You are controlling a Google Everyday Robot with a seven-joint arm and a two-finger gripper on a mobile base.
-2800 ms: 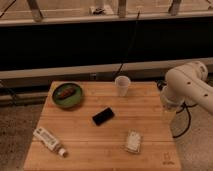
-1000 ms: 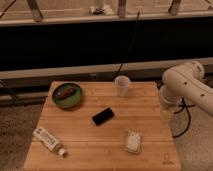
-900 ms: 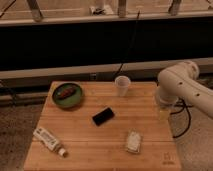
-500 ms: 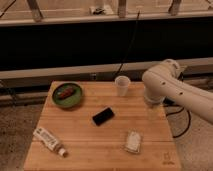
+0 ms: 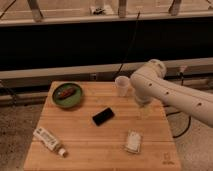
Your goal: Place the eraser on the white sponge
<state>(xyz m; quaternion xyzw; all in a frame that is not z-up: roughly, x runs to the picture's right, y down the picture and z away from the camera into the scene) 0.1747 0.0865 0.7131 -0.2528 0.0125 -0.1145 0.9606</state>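
The wooden table carries all the things. The eraser, a flat black block, lies near the middle of the table, turned a little diagonally, and nothing touches it. The white sponge lies flat closer to the front right corner, apart from the eraser, and its top is bare.

A green plate stands at the back left, with a reddish-brown piece lying in it. A paper cup stands upright at the back edge, right of the plate. A white tube lies on its side at the front left, at a slant.

The white arm reaches in from the right and bends above the back right part of the table, just beside the cup. The claw seems to hang below this bend, pointing down, though it is blurred here. It is released, with its fingers spread apart, and it grasps nothing. It stays above the table, right of the eraser and behind the sponge, touching neither.
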